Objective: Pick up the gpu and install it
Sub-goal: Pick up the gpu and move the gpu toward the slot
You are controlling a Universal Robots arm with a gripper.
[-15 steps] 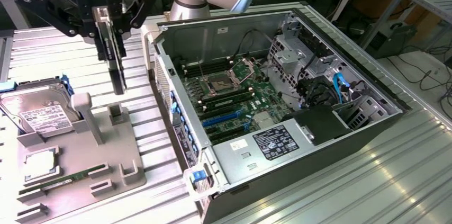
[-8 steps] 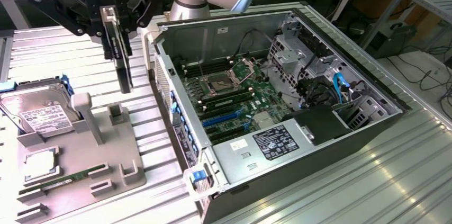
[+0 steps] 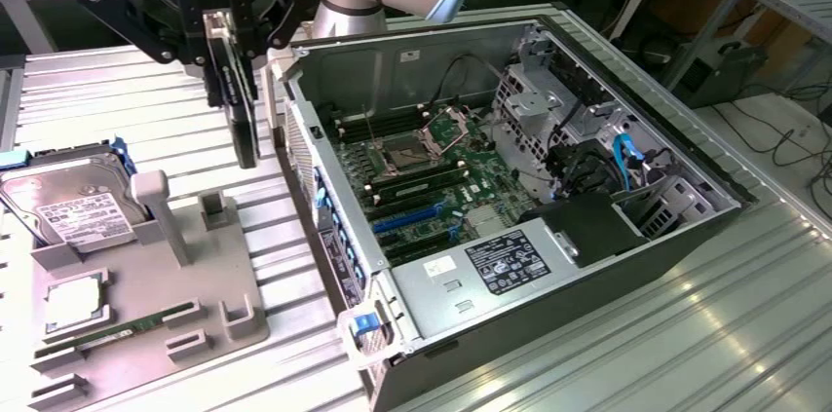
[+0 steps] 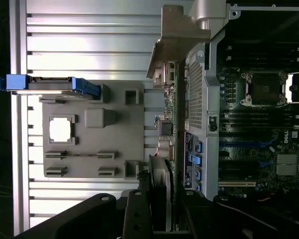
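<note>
Gripper (image 3: pixel 237 47) clamped on gpu (image 3: pixel 244 130), hanging edge-on btwn tray (image 3: pixel 247 329) & case wall (image 3: pixel 299 144).

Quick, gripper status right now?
Gripper: shut on the gpu, which hangs edge-on beside the open computer case.

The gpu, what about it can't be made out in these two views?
1. Exterior view: the gpu hangs edge-on in the gripper, so its fan and flat faces are hidden.
2. Wrist view: the gpu is edge-on too, and the gripper's dark body covers where the pads meet it.
3. Exterior view: the blue slots in the case are too small to tell which are free.
</note>
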